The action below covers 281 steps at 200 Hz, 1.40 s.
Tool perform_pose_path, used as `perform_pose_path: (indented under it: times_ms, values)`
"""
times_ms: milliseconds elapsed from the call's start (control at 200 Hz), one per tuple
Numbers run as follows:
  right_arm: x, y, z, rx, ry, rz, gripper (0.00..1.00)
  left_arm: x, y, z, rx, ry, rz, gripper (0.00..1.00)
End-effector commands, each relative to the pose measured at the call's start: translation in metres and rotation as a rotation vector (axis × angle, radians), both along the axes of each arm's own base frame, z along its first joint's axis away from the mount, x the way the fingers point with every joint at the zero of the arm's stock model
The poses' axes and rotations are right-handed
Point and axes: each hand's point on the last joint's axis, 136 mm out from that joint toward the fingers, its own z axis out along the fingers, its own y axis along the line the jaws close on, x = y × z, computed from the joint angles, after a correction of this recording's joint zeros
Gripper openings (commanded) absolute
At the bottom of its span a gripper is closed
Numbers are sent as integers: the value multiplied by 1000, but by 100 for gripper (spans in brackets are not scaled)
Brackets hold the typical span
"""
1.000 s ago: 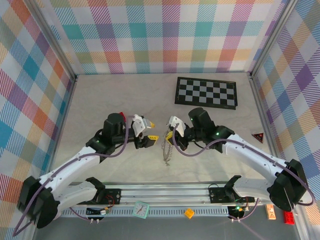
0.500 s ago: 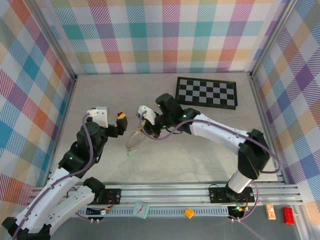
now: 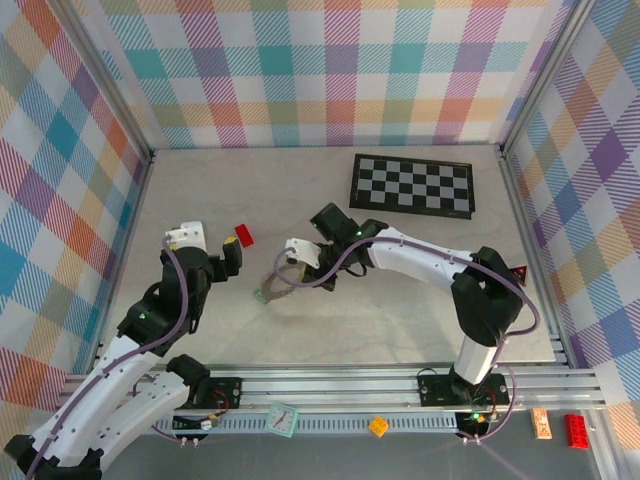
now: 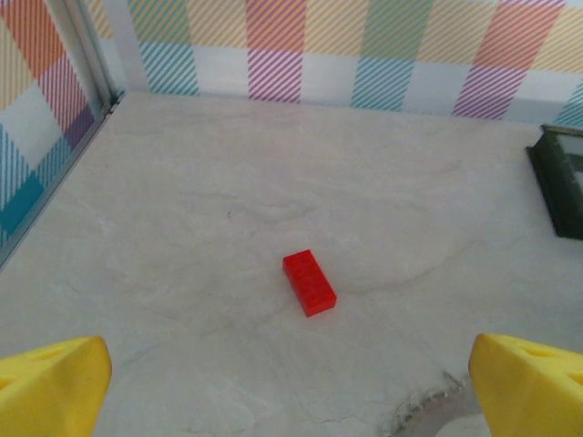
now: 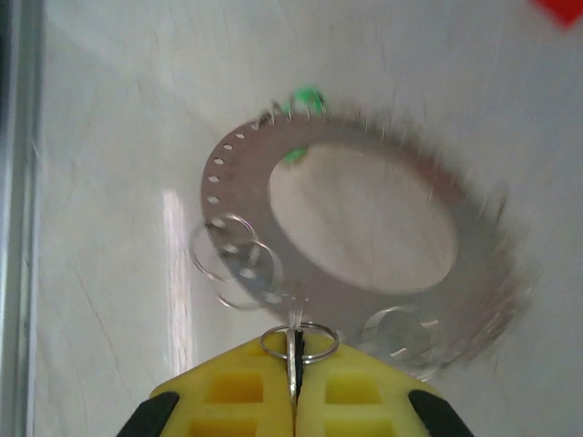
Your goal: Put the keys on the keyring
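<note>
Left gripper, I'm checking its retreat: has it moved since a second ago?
Yes. The left gripper has moved left in the top view, farther from the checkerboard.

The worktop [image 3: 200, 190] carries one red block [image 3: 244, 235], one chequered board [image 3: 412, 185], one small red triangle [image 3: 517, 274] and one keyring [image 3: 280, 283]. One green-headed key [image 5: 305, 98] can be counted, and three small wire rings [image 5: 228, 246], with a possible fourth too blurred to tell. The near rail holds four small pieces: one teal [image 3: 284, 418], one yellow [image 3: 378, 426], one orange [image 3: 541, 423] and one red [image 3: 577, 430].
</note>
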Motion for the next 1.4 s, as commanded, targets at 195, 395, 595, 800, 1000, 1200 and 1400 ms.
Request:
perform_pose_path:
  times_ms: [195,395,595,800,1000,1200,1400]
  values:
    - [10,-69,-42,-238,-78,-58,17,23,13,-23,46,4,95,100]
    - [17,-83,-47,-243,-74,-114,42,37,34,-43,40,51,192,100]
    - [21,-93,13,-34,-73,-297,58,46,48,-62,9,59,217,100]
    - [58,-174,66,252,-239,-782,81,57,52,-67,18,-60,197,100]
    - [93,-288,38,253,-426,-1287,85,65,43,-88,2,-143,107,100]
    - [113,-305,10,353,-522,-1321,85,77,37,-112,3,-132,41,100]
    - [140,-298,11,432,-569,-1248,84,98,30,-123,-12,-140,2,100]
